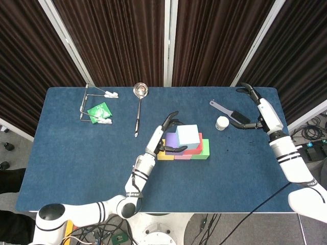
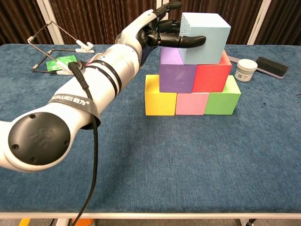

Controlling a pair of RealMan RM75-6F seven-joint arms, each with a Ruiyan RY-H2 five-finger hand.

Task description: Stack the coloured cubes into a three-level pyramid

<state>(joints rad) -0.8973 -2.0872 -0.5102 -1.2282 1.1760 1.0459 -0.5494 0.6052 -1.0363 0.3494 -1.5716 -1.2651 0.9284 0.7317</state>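
I judge the pyramid (image 2: 193, 80) near the table's (image 1: 76, 153) middle all but built: three cubes, then two, and the blue cube (image 2: 204, 38) seated level on top. My left hand (image 2: 162, 33) has let go of it, fingers (image 2: 190, 41) still around it; withdrawing remains. Right hand (image 1: 250, 109) hangs spread by the right edge (dark curtains (image 1: 117, 41) behind).

On the bench (image 2: 141, 155), one cube (image 2: 205, 37) tops two cubes (image 2: 195, 76) on three (image 2: 192, 100), jar (image 2: 245, 69) right, ladle (image 1: 138, 108) just left at the back.
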